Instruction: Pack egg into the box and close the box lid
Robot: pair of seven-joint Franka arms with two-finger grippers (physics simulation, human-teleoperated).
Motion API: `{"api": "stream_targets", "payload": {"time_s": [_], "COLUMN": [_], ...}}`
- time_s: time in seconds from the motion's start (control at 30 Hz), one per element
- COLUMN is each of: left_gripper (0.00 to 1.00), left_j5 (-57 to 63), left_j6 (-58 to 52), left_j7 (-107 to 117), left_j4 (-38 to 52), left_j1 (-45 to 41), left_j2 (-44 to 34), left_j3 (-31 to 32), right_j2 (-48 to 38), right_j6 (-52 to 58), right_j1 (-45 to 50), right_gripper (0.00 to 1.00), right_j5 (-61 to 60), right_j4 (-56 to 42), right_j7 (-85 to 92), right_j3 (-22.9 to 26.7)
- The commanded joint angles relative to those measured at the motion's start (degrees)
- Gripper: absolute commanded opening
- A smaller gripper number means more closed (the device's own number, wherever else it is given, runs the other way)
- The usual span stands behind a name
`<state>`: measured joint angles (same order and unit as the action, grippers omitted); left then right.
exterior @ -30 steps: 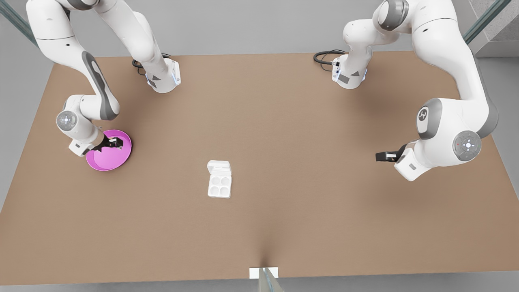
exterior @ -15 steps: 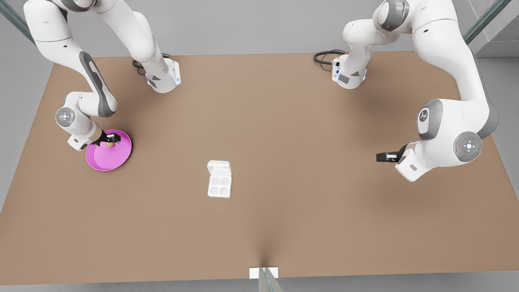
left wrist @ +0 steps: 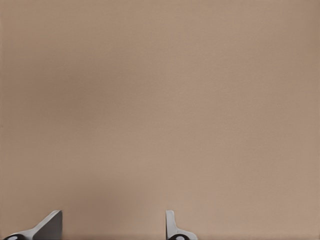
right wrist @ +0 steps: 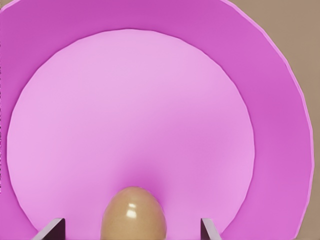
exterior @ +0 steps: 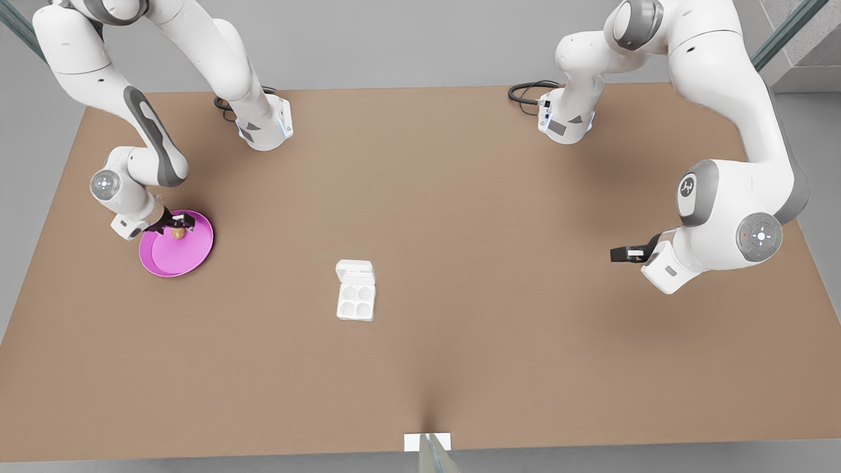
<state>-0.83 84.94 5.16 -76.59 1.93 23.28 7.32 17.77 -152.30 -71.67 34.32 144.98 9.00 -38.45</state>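
Observation:
The tan egg [exterior: 177, 232] lies in the round pink dish [exterior: 192, 255] at the front view's left. My right gripper [exterior: 175, 228] hangs over it, open. In the right wrist view the egg [right wrist: 134, 216] sits between the two fingertips with a gap on each side, over the dish floor [right wrist: 140, 110]. The white carton [exterior: 356, 302] rests mid-table with four bare cups, its lid [exterior: 355, 270] standing open. My left gripper [exterior: 619, 253] waits open above bare table at the front view's right, its fingertips [left wrist: 50, 225] spread apart.
The two arm bases [exterior: 266, 125] [exterior: 565, 118] and their cables stand at the table's far edge. A small white tab [exterior: 427, 441] sits at the near edge. Brown tabletop [exterior: 499, 328] stretches between the dish, the carton and the left arm.
My right gripper has come down over the dish and drawn slightly toward the front view's left, so the egg now shows between its fingers. The left arm has hardly moved.

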Motion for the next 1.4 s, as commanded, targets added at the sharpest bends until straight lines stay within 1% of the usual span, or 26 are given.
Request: {"api": "stream_targets", "payload": {"time_s": [0.0, 0.1, 0.17, 0.2, 0.27, 0.33, 0.37, 0.53, 0.63, 0.73, 0.77, 0.8, 0.83, 0.9, 0.93, 1.0, 1.03, 1.07, 1.1, 1.13, 1.17, 1.2, 1.3, 1.37], "left_gripper": [1.0, 1.0, 1.0, 1.0, 1.0, 1.0, 1.0, 1.0, 1.0, 1.0, 1.0, 1.0, 1.0, 1.0, 1.0, 1.0, 1.0, 1.0, 1.0, 1.0, 1.0, 1.0, 1.0, 1.0], "left_j5": [0.0, 0.0, 0.0, 0.0, 0.0, 0.0, 0.0, 0.0, 0.0, 0.0, 0.0, 0.0, 0.0, 0.0, 0.0, 0.0, 0.0, 0.0, 0.0, 0.0, 0.0, 0.0, 0.1, 0.2], "left_j6": [0.0, 0.0, 0.0, 0.0, -0.1, -0.1, 0.0, 0.0, -0.1, -0.1, -0.1, -0.1, -0.1, -0.1, -0.1, -0.1, -0.2, -0.1, -0.1, -0.1, -0.1, -0.1, -0.1, -0.1], "left_j7": [0.1, 0.1, 0.0, 0.0, 0.0, 0.0, 0.0, -0.1, -0.1, -0.1, -0.1, -0.2, -0.2, -0.2, -0.2, -0.3, -0.3, -0.1, -0.1, 0.0, 0.0, 0.0, 0.0, 0.0], "left_j4": [0.0, -0.1, -0.1, -0.1, -0.1, -0.1, -0.1, -0.1, -0.1, -0.1, -0.1, -0.1, -0.1, -0.1, -0.1, -0.1, -0.1, -0.1, -0.1, -0.1, -0.1, -0.1, -0.1, -0.1], "left_j1": [0.0, -0.2, 0.0, 0.0, 0.0, 0.0, 0.0, 0.2, 0.1, 0.2, 0.3, 0.3, 0.3, 0.3, 0.3, 0.4, 0.4, 0.3, 0.3, 0.3, 0.3, 0.3, 0.3, 0.3], "left_j2": [-0.1, 0.0, 0.0, -0.1, 0.0, -0.1, 0.0, -0.1, -0.1, -0.1, -0.1, -0.1, -0.1, -0.1, -0.1, -0.1, -0.1, -0.1, -0.1, -0.1, -0.1, -0.1, -0.1, -0.1], "left_j3": [0.0, 0.0, 0.0, 0.0, 0.0, 0.0, 0.0, 0.0, 0.0, 0.1, 0.0, 0.0, 0.0, 0.0, 0.0, 0.0, 0.0, 0.0, 0.0, 0.0, 0.0, 0.0, 0.0, 0.0], "right_j2": [-0.1, -0.2, 0.0, 0.1, 0.1, 0.0, 0.0, -1.5, -3.2, -2.3, -1.0, -0.4, 0.4, 4.7, 8.9, 16.6, 18.3, 20.3, 21.7, 22.5, 24.5, 25.3, 25.6, 26.1], "right_j6": [-1.3, -1.3, -1.3, -1.4, -1.3, -1.3, -1.3, -0.6, 4.1, 13.1, 18.0, 21.7, 23.9, 27.1, 29.1, 32.3, 32.7, 35.2, 35.7, 38.4, 40.9, 42.0, 42.1, 42.5], "right_j1": [0.0, 0.1, 0.1, 0.0, 0.0, 0.0, 0.0, 0.1, 2.1, 12.7, 18.7, 27.7, 42.8, 64.3, 71.8, 82.5, 87.0, 93.7, 98.2, 101.2, 102.7, 104.2, 108.7, 109.8], "right_gripper": [1.0, 1.0, 0.8, 0.77, 0.56, 0.44, 0.41, 0.38, 0.38, 0.38, 0.38, 0.38, 0.39, 0.39, 0.39, 0.39, 0.39, 0.39, 0.39, 0.39, 0.39, 0.4, 0.4, 0.4], "right_j5": [0.1, 0.1, 0.1, 0.1, 0.1, 0.1, 0.1, 0.2, -0.1, -5.6, -8.4, -12.2, -17.3, -23.1, -25.5, -29.0, -30.8, -33.5, -37.3, -38.5, -39.2, -39.5, -42.1, -42.5], "right_j4": [0.4, 0.7, 0.6, 0.6, 0.5, 0.4, 0.4, 0.1, -1.6, -10.2, -15.0, -19.2, -23.6, -31.9, -38.3, -49.0, -51.0, -54.2, -55.8, -57.9, -61.3, -62.6, -62.8, -63.9], "right_j7": [1.7, 1.7, 1.7, 1.7, 1.7, 1.7, 1.7, 1.8, 1.3, -1.7, -4.5, -6.3, -7.3, -9.8, -11.5, -14.7, -14.8, -17.8, -19.0, -20.3, -22.8, -23.2, -27.8, -29.6], "right_j3": [0.0, 0.0, 0.0, 0.0, 0.3, 0.4, 0.4, 0.3, -0.5, -0.1, 0.3, 4.6, 15.3, 30.1, 34.3, 39.9, 43.2, 47.9, 50.9, 52.5, 52.5, 52.6, 52.5, 52.3]}}
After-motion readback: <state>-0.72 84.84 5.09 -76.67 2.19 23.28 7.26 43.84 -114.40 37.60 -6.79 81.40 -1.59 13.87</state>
